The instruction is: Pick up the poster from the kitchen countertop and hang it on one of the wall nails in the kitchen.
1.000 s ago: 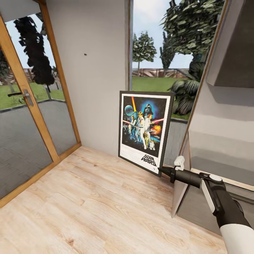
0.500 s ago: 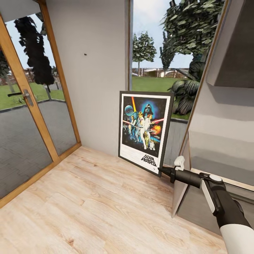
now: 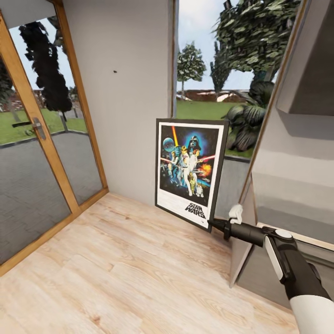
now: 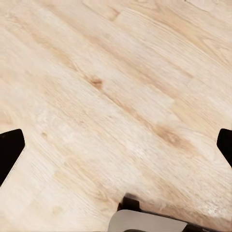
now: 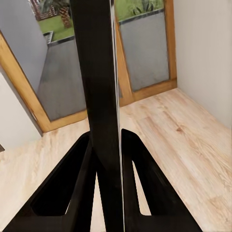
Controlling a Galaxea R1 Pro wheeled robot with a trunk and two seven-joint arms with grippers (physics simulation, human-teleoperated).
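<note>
So the biggest thing here is the light wood plank floor (image 3: 120,264), which runs from the glass door (image 3: 32,153) with its orange-brown wooden frame over to a plain light-grey wall (image 3: 130,93). Next to that wall there's a tall window (image 3: 218,79) looking out on trees and lawn, and on the far side a pale grey cabinet (image 3: 297,176) leans into the head view.

The poster (image 3: 189,171) is up in the air in front of the wall and window, off the floor, standing upright with a slight tilt. You can read the dark blue artwork, the white border and the black STAR WARS lettering at the bottom. The right gripper (image 3: 212,224) has it by the lower corner, jaws clenched on the thin black frame. In the right wrist view the poster (image 5: 99,96) is seen edge-on, a dark strip squeezed between the two black fingers (image 5: 79,188).

The left gripper (image 4: 116,150) points down at the floor (image 4: 121,87) with its jaws released, fingertips wide apart, nothing between them.

Smallest bit: one wall nail (image 3: 115,72), a tiny dark dot high on the grey wall, well above and to the side of the poster.
</note>
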